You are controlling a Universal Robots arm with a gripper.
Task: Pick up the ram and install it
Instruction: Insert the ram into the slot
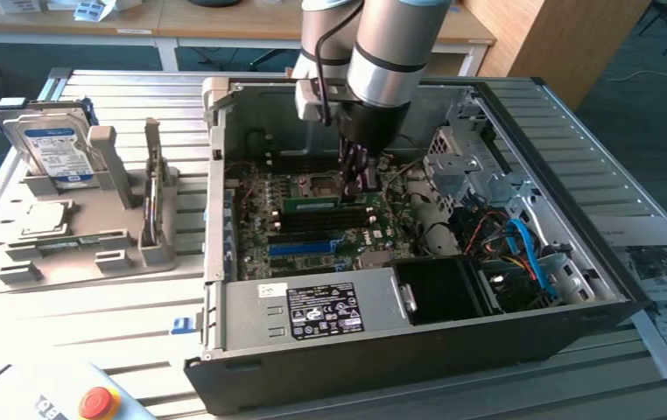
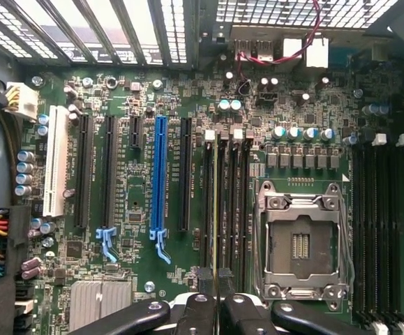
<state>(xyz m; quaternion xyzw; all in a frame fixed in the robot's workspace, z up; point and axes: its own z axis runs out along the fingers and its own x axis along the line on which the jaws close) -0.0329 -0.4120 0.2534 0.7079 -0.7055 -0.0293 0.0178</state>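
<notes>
My gripper [image 2: 215,307] is clenched on the ram [image 2: 216,209], which stands edge-on over the black memory slots [image 2: 234,202] beside the CPU socket [image 2: 303,241] in the open computer case [image 1: 427,350]. The ram's chips are hidden. I cannot tell whether its lower edge touches a slot. My finger bases are cut off.

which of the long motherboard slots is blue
The long blue plastic slot between a short black slot and a long black slot; the rest are black except the white slot.
</notes>
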